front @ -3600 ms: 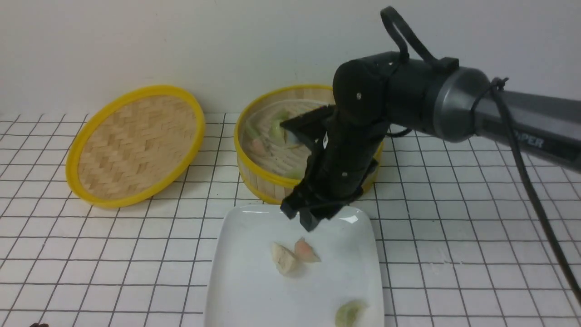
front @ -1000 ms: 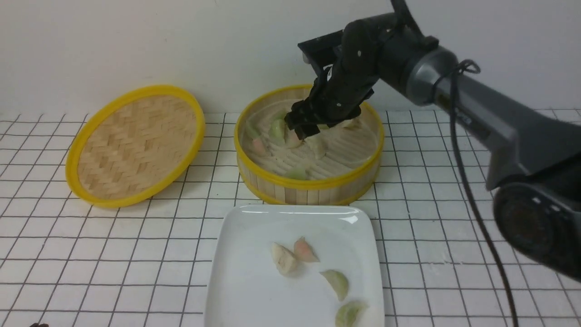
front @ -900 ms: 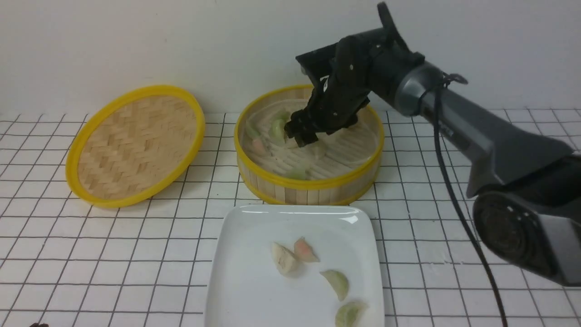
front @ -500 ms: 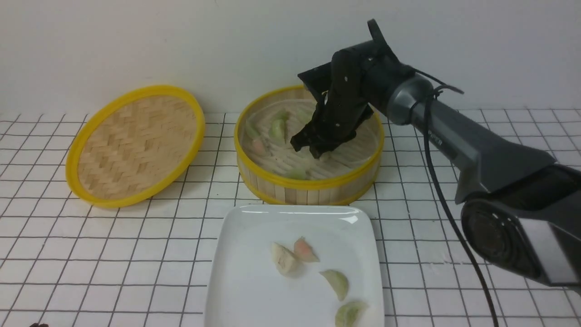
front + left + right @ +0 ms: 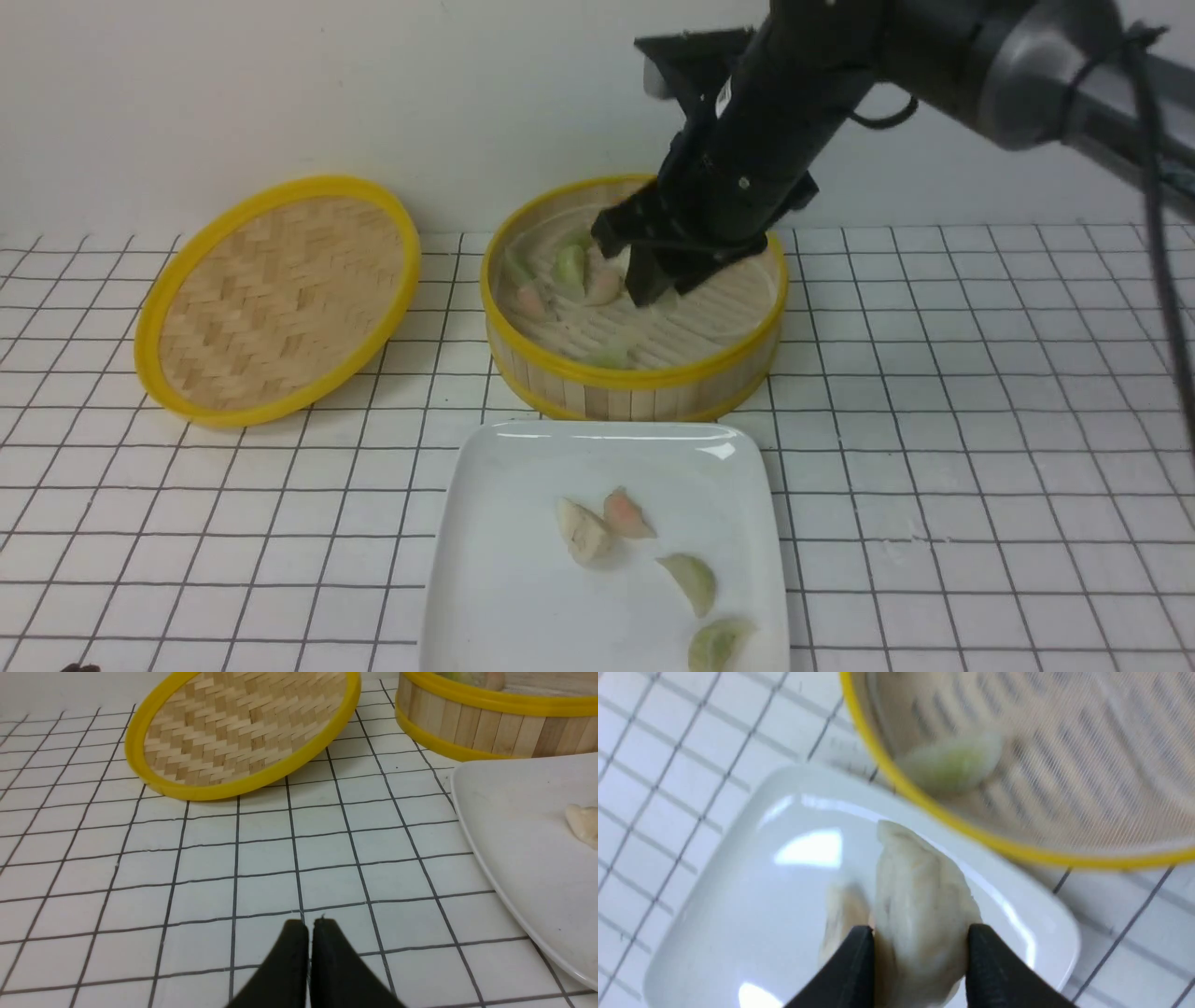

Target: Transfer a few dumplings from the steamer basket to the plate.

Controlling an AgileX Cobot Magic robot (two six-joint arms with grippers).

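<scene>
Above the steamer basket [image 5: 644,381], the right gripper [image 5: 920,952] pinches a cream dumpling [image 5: 920,891] across its belly — soft, light, likely slippery.

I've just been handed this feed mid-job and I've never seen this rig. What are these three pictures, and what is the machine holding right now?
It is a robot with two black arms, each ending in a two-fingered gripper. The wide picture looks forward from between the arms. The other two come from a camera on each wrist.

On the white tiled surface stand a bamboo steamer basket with dumplings inside and its woven lid to its left. In front of the basket is a white plate carrying four dumplings.

In the wide picture the right gripper is over the basket. It is closed on a cream-white dumpling, which shows best in its wrist picture. The left gripper is shut and empty, low over the tiles near the plate.
</scene>
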